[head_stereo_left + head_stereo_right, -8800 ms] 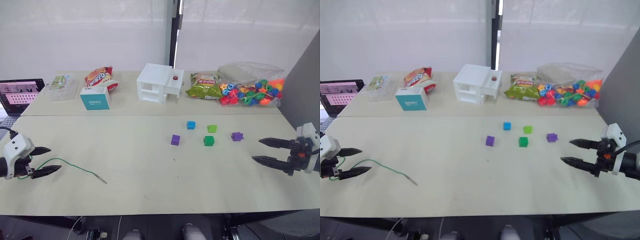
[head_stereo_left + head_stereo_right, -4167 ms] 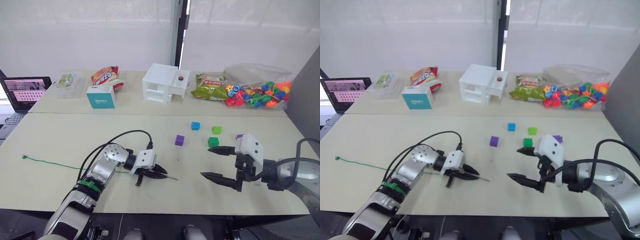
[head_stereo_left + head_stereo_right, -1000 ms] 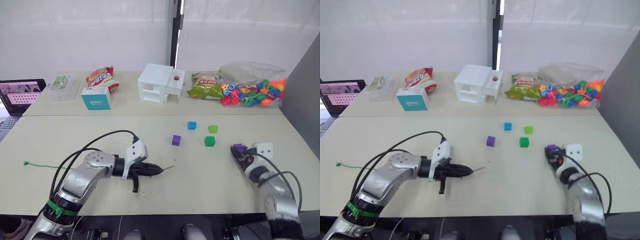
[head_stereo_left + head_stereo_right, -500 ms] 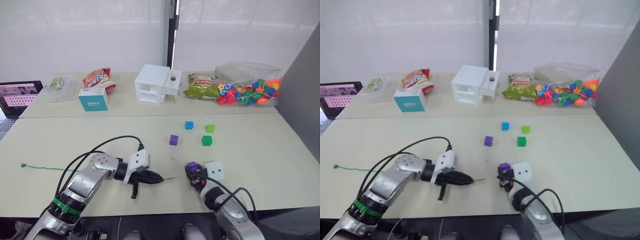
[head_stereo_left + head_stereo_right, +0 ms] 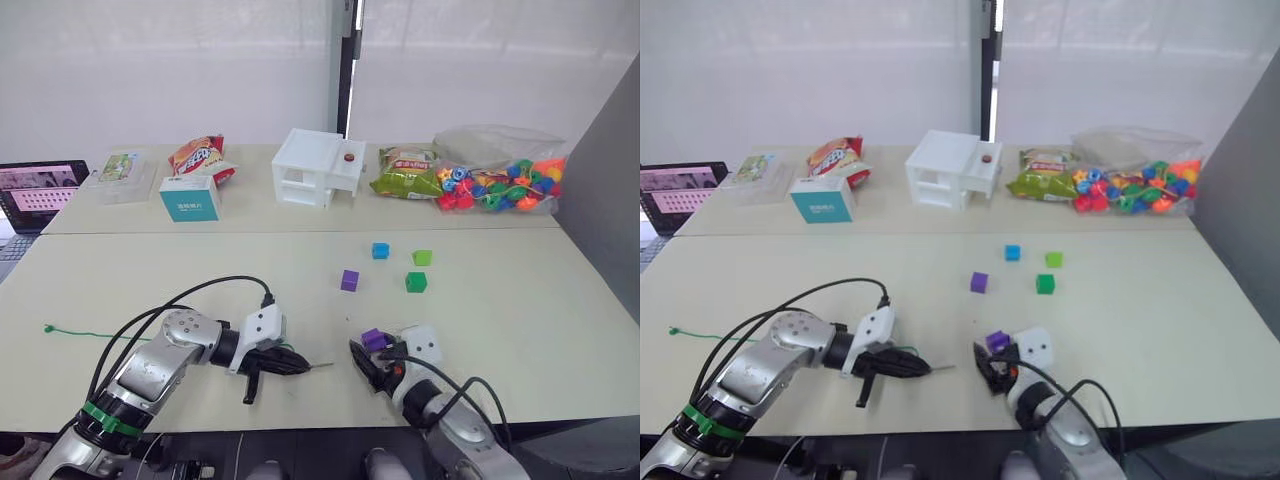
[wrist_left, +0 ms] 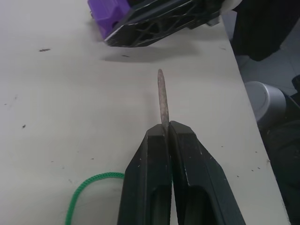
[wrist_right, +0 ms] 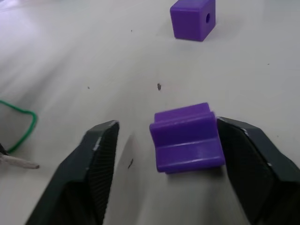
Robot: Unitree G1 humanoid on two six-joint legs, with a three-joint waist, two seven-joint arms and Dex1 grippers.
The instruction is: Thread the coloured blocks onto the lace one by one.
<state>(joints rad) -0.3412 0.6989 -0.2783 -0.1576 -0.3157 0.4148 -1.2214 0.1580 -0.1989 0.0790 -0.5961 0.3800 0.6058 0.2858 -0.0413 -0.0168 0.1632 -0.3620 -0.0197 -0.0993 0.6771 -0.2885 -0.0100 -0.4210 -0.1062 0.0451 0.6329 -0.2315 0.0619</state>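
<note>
Table (image 5: 560, 300) w/ two pale tops, clutter along the far side: white box (image 5: 320, 167), clear bag of bright beads (image 5: 500, 170), green snack bag (image 5: 408, 172), teal carton (image 5: 190, 196), red-orange snack bag (image 5: 200, 155), clear tray (image 5: 122, 168), laptop (image 5: 38, 188) at far left edge.

Left gripper (image 5: 300, 366) near front edge, fingers pinched together on the lace (image 5: 95, 336) right behind its stiff grey tip (image 6: 161, 96); tip sticks out fwd, pointing at the right gripper. Rest of green cord trails off to the robot's left across the tabletop.

Right gripper (image 5: 368, 360) just beside that tip, jaws wide apart, purple block (image 7: 187, 137) between them, against one finger; gap to the other.

Other blocks further back, mid-table: 2nd purple (image 5: 349, 280), dark green (image 5: 417, 282), lime (image 5: 423, 257), blue (image 5: 380, 250), all apart from each other.
</note>
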